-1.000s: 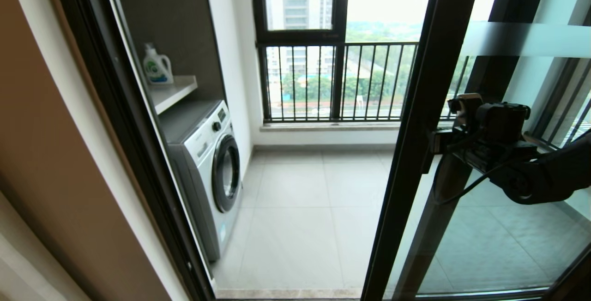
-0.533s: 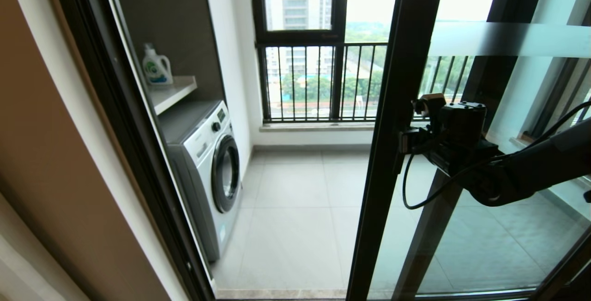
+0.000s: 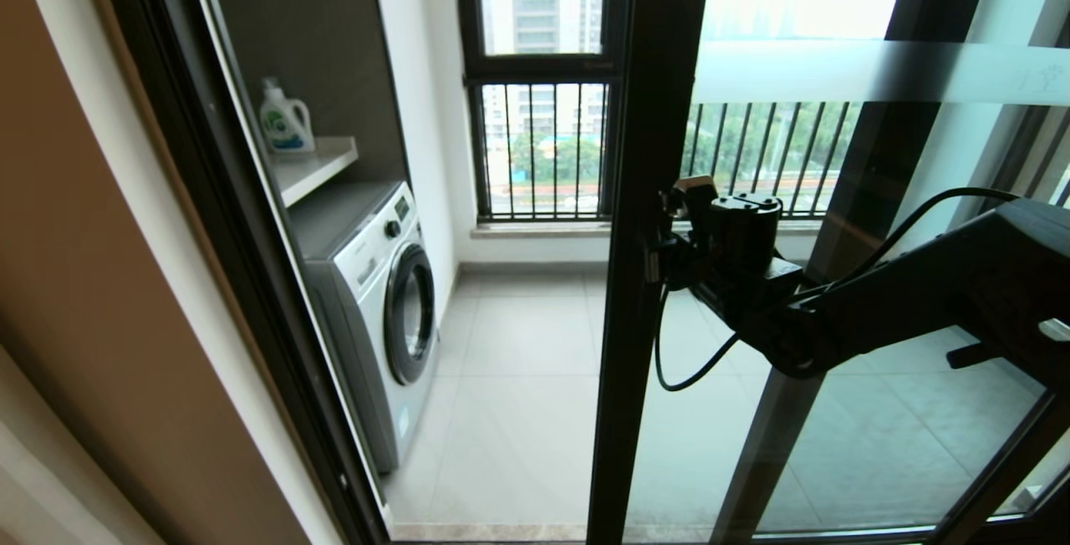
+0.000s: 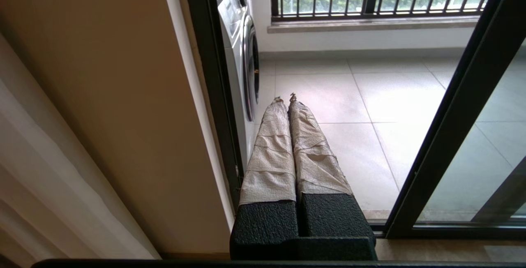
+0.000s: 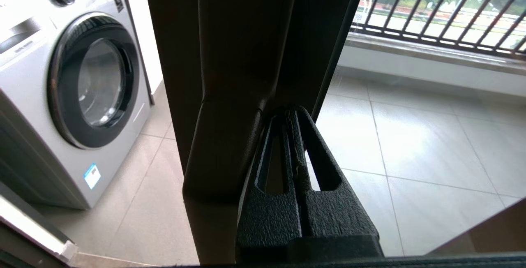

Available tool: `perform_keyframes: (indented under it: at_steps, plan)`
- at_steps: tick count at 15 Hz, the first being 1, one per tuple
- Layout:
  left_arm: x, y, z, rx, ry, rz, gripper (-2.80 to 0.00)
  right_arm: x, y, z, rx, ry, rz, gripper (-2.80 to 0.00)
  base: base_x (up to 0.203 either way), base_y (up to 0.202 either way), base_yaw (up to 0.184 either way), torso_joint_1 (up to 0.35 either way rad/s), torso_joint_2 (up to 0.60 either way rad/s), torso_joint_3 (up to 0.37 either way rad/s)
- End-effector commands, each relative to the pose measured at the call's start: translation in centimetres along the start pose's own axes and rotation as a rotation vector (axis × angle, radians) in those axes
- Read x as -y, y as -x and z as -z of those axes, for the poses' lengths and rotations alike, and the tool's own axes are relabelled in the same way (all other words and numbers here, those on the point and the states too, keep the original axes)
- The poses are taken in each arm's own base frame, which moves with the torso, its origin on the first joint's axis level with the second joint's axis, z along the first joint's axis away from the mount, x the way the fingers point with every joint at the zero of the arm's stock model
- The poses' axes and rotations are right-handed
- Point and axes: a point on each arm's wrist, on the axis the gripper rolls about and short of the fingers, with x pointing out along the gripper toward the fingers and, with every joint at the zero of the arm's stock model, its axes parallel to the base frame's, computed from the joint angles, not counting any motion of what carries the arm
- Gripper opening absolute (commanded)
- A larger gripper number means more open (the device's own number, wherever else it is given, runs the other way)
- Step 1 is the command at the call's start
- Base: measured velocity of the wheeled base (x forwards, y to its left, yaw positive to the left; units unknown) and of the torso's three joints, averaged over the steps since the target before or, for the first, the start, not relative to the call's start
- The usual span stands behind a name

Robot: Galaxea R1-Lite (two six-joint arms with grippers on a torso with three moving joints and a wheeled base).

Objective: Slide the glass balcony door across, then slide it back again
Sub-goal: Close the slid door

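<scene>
The glass balcony door point(image 3: 648, 152) has a dark brown stile near the middle of the head view, with a frosted band point(image 3: 836, 73) across its glass. My right gripper point(image 3: 662, 254) is shut with nothing between its fingers. Its tips point(image 5: 287, 114) press against the side of the dark handle point(image 5: 230, 136) on the stile. In the left wrist view the same door stile point(image 4: 452, 116) runs up the right side. My left gripper point(image 4: 285, 97) hangs low by the left door frame, shut and empty, its fingers wrapped in pale tape.
Beyond the opening a white washing machine point(image 3: 376, 303) stands under a shelf with a detergent bottle point(image 3: 282, 120). The fixed frame point(image 3: 226, 236) bounds the opening on the left. Windows with black railing bars point(image 3: 543, 152) close the balcony. Another dark stile point(image 3: 844, 219) stands behind the glass.
The door stile has slid left across the opening, narrowing the gap, and my right gripper has travelled left with it against the handle. The left arm has not moved.
</scene>
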Motion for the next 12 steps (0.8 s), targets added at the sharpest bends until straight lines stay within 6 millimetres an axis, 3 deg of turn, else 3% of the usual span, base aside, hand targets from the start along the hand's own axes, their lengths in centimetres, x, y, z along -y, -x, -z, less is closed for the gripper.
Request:
perform_keyframes:
  at_steps: [1,7,9,12]
  plan:
    - [0.0,0.0,0.0,-0.001,0.0,-0.002,-2.8,-2.9,-0.7,0.6,0.007,0.006,-0.033,-2.8,0.0,0.0,0.0,0.0,0.0,0.0]
    - [0.0,0.0,0.0,-0.001,-0.002,0.0,-2.8,-9.4,-1.1,-0.5,0.084,-0.005,-0.138,-2.8,0.0,0.0,0.0,0.0,0.0,0.0]
    - [0.0,0.0,0.0,-0.001,-0.002,-0.001,-2.8,-10.3,-0.8,-0.6,0.091,-0.007,-0.156,-2.8,0.0,0.0,0.0,0.0,0.0,0.0]
    - [0.0,0.0,0.0,-0.001,-0.001,-0.001,-2.8,-10.1,-0.5,-0.8,0.088,-0.012,-0.122,-2.8,0.0,0.0,0.0,0.0,0.0,0.0]
